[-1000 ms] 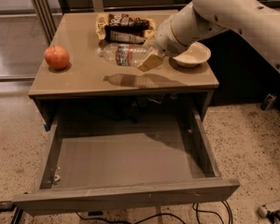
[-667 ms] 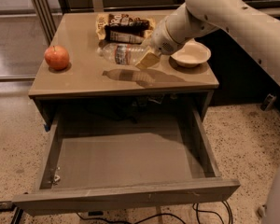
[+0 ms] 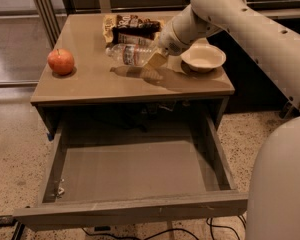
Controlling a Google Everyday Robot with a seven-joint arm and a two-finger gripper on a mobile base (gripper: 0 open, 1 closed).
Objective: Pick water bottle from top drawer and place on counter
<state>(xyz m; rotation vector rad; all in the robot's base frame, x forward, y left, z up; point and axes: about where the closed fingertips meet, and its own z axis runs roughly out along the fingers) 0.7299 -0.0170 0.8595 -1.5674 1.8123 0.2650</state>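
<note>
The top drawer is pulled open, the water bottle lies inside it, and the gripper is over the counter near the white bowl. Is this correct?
Not fully. In the camera view the water bottle is not inside the top drawer; it is over the counter, beside the gripper. The drawer is pulled open, and the gripper is near the white bowl.

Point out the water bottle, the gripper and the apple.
water bottle (image 3: 131, 54): camera view, clear body.
gripper (image 3: 156, 60): camera view, between fingertips, above the counter (image 3: 90, 86).
apple (image 3: 60, 61): camera view, red front.
</note>
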